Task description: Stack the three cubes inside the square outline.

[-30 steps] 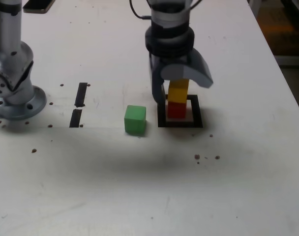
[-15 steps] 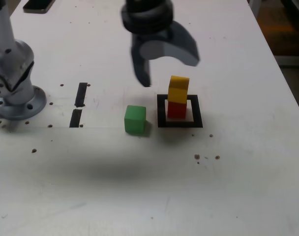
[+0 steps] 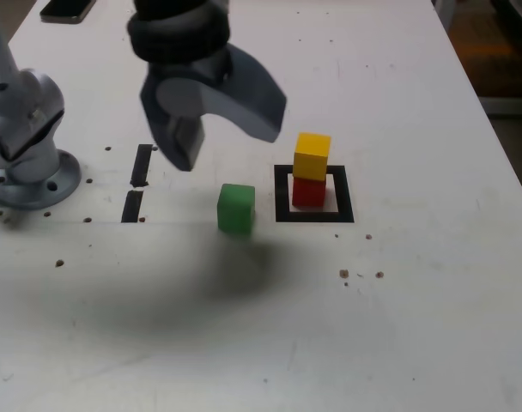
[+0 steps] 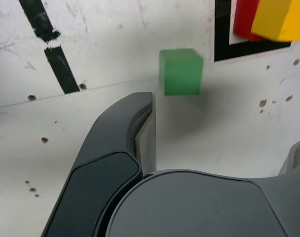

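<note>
The red cube (image 3: pixel 308 191) stands inside the square outline (image 3: pixel 314 216), and the yellow cube (image 3: pixel 312 155) rests on top of it, turned slightly. The green cube (image 3: pixel 236 209) sits alone on the table, just to the exterior view's left of the outline. My gripper (image 3: pixel 227 142) hangs open and empty above the table, behind and a little to the exterior view's left of the green cube. In the wrist view the green cube (image 4: pixel 181 71) lies beyond the open gripper (image 4: pixel 224 123). The red cube (image 4: pixel 244 19), yellow cube (image 4: pixel 276 17) and outline (image 4: pixel 221 29) show at the picture's corner.
Two short black strips (image 3: pixel 142 165) (image 3: pixel 132 206) lie on the white table toward the exterior view's left. The arm's grey base (image 3: pixel 25 146) stands at the far left. A dark flat object (image 3: pixel 68 9) lies at the back left edge. Small dark specks (image 3: pixel 345 274) dot the surface.
The gripper has lifted off the yellow cube and swung toward the exterior view's left, leaving yellow on red. The cubes have not moved.
</note>
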Controlling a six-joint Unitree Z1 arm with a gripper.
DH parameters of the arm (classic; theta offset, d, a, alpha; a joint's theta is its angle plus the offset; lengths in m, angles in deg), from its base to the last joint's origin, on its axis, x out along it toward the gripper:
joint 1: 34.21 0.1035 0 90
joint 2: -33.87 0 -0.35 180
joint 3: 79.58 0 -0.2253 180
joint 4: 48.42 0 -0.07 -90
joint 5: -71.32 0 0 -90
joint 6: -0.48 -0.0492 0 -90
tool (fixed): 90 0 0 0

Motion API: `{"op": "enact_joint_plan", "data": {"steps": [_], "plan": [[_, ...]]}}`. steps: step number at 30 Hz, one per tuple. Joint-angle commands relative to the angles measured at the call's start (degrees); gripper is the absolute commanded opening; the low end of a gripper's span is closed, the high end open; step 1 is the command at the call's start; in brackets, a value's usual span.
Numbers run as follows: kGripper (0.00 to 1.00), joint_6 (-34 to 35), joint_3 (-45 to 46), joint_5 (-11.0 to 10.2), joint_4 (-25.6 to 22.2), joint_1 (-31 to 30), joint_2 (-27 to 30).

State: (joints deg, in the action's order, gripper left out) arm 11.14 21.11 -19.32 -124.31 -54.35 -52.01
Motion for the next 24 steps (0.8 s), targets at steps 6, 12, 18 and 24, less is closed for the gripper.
{"op": "enact_joint_plan", "data": {"steps": [6, 12, 18, 24], "plan": [[0.99, 0.0, 3.2, 0.7, 0.4, -0.3, 1.2], [0.99, -3.1, 6.4, -0.1, 2.6, -0.2, -0.2], [0.97, -8.7, 8.1, -0.6, 5.0, 0.1, -3.2], [0.95, -11.1, 9.2, -1.3, 6.6, 0.1, -5.6]]}}
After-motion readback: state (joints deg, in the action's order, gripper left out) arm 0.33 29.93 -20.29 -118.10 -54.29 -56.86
